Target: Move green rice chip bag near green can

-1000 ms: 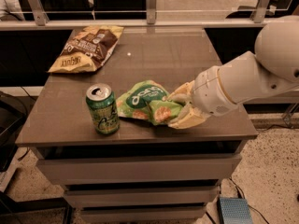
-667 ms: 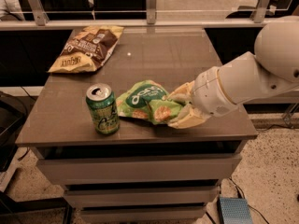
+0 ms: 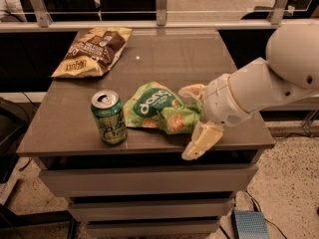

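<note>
The green rice chip bag [image 3: 157, 108] lies crumpled on the brown table, its left edge almost touching the green can [image 3: 109, 117], which stands upright near the table's front left. My gripper [image 3: 197, 116] is at the bag's right end, reaching in from the right on the white arm [image 3: 259, 86]. Its pale fingers are spread apart, one [image 3: 192, 90] above the bag's end and one [image 3: 202, 141] hanging over the table's front edge. The bag rests on the table between and to the left of them.
A larger brown-and-yellow chip bag [image 3: 93, 51] lies at the table's back left. The table [image 3: 189, 54] has drawers below its front edge. A metal railing [image 3: 159, 24] runs behind the table. A small blue-grey box [image 3: 248, 225] sits on the floor at the lower right.
The fingers have spread wider apart around the bag's right end, the lower one dropping toward the table's front edge. The bag and the can stay in place.
</note>
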Robot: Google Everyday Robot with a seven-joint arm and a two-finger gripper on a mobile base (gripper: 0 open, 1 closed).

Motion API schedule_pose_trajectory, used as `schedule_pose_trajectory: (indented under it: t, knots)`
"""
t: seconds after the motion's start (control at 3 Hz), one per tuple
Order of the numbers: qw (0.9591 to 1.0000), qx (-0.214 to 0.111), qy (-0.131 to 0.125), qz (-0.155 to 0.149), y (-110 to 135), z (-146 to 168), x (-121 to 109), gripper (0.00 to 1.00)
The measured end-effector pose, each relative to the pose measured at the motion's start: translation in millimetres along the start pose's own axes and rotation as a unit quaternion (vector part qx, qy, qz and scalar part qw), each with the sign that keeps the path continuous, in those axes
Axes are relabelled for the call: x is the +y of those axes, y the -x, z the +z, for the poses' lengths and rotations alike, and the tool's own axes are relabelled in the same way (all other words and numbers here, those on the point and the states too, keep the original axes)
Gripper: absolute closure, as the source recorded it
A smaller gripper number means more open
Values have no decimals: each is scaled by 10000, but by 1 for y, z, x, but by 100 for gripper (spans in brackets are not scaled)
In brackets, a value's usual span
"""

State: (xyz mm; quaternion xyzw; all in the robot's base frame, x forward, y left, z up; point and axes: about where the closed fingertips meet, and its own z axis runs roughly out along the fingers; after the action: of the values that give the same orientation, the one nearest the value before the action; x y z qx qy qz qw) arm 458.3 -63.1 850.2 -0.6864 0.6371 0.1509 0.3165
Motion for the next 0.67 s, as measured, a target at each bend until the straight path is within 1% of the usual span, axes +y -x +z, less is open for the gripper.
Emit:
schedule_pose_trajectory:
  t: [0.33,0.67]
  knots:
    - [9998,40,-69,157,-3,-13,-7,0]
    - [9984,106,-283,471,-27,-48,-30,0]
